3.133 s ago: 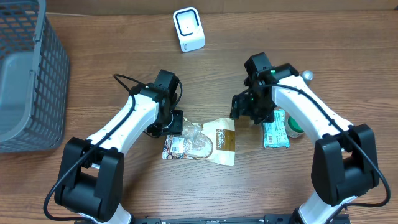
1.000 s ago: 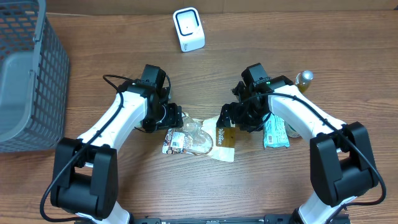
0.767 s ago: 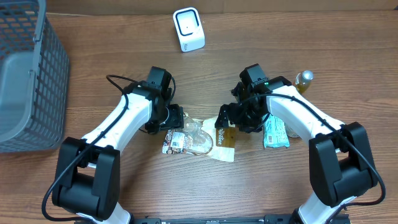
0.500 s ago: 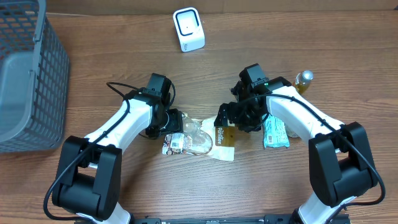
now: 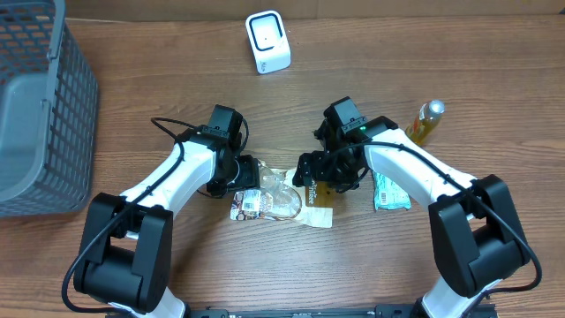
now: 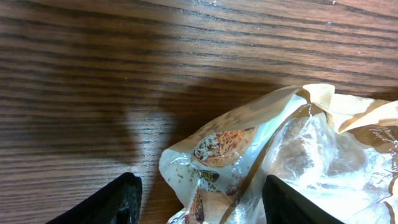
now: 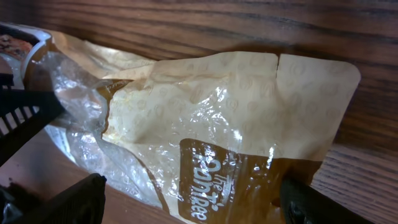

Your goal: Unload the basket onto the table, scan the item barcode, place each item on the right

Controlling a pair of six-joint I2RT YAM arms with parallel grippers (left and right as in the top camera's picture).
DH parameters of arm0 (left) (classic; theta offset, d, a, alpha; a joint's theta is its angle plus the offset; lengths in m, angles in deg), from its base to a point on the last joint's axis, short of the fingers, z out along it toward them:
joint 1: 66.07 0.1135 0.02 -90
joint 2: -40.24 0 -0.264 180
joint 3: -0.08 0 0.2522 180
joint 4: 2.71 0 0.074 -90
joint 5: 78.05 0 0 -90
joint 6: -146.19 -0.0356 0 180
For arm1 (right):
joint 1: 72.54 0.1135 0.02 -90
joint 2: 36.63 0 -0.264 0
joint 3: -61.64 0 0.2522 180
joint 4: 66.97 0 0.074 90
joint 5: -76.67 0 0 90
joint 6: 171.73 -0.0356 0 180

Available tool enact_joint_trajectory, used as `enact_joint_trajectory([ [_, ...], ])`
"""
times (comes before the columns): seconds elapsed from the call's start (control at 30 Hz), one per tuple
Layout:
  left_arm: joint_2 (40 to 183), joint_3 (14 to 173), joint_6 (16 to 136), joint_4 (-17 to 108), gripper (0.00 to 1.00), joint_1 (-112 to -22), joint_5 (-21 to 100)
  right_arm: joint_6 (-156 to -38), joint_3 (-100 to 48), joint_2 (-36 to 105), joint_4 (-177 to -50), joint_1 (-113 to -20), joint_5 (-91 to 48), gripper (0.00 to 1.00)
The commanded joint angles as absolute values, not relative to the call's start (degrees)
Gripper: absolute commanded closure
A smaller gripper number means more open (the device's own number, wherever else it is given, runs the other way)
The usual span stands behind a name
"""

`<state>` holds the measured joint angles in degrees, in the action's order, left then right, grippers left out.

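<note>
The item is a crinkled clear and cream snack bag (image 5: pixel 284 203) with a brown label, lying flat on the wooden table between both arms. My left gripper (image 5: pixel 250 176) is low at the bag's left end. In the left wrist view this gripper (image 6: pixel 202 210) is open, its black fingertips (image 6: pixel 118 200) straddling the printed corner of the bag (image 6: pixel 227 149). My right gripper (image 5: pixel 316 171) is over the bag's right end. In the right wrist view it (image 7: pixel 193 210) is open, the labelled part of the bag (image 7: pixel 205 124) lying between its fingers. A barcode shows at the bag's left end.
A white scanner (image 5: pixel 267 41) stands at the back centre. A grey basket (image 5: pixel 40 115) fills the far left. A teal packet (image 5: pixel 389 191) and a yellow bottle (image 5: pixel 425 122) lie to the right of my right gripper.
My right gripper has moved left, from beside the teal packet onto the bag's right end. My left gripper has stayed at the bag's left end.
</note>
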<state>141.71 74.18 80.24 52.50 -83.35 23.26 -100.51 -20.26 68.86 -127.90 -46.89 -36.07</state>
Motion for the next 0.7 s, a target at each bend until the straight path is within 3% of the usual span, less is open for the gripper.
enact_joint_trajectory([
  [0.0, 141.5, 73.1, 81.1, 52.4, 0.34, -83.8, 22.0, -102.6, -20.0, 67.5, -127.6, -45.9, -33.2, 0.13],
  [0.2, 141.5, 73.1, 81.1, 52.4, 0.34, -83.8, 22.0, -103.7, -19.9, 67.5, -126.9, -43.0, -31.0, 0.13],
  [0.37, 141.5, 73.1, 81.0, 52.4, 0.34, -83.8, 22.0, -109.2, -19.9, 67.5, -126.8, -40.7, -21.2, 0.09],
  [0.67, 141.5, 73.1, 81.0, 52.4, 0.33, -83.8, 21.8, -112.1, -16.6, 67.6, -123.4, -39.8, -21.1, 0.06],
])
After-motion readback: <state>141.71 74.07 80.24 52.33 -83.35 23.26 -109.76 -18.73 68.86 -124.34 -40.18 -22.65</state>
